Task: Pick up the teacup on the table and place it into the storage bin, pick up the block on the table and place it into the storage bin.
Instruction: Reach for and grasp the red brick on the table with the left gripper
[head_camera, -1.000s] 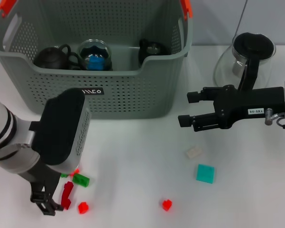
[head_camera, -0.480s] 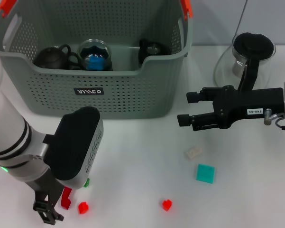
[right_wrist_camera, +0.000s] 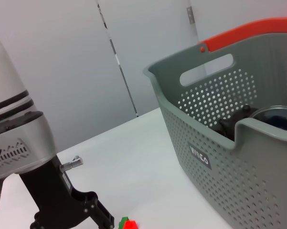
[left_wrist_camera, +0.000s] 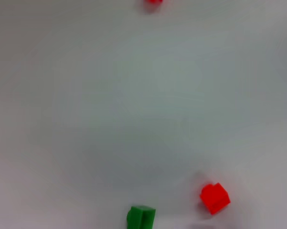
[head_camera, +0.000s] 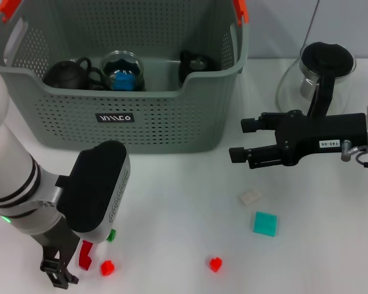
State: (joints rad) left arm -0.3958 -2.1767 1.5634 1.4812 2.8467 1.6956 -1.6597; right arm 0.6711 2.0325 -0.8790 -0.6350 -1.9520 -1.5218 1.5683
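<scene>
The grey-green storage bin (head_camera: 165,116) stands at the back of the table and also shows in the right wrist view (right_wrist_camera: 258,157). Dark teaware (head_camera: 67,72) and a glass cup (head_camera: 122,68) lie inside it. No teacup shows on the table. Several small blocks lie at the front. My left gripper (head_camera: 64,272) hangs low at the front left, right beside an upright red block (head_camera: 85,253). A green block (head_camera: 111,234) (left_wrist_camera: 141,217) and a small red block (head_camera: 107,267) (left_wrist_camera: 215,198) lie close by. My right gripper (head_camera: 244,141) hovers open and empty right of the bin.
A glass pitcher with a black lid (head_camera: 318,70) stands at the back right behind the right arm. A beige block (head_camera: 251,196), a teal block (head_camera: 265,223) and another red block (head_camera: 215,264) lie on the white table right of centre.
My left arm has moved lower toward the table, now covering most of the green block. The right arm and the other blocks have not moved.
</scene>
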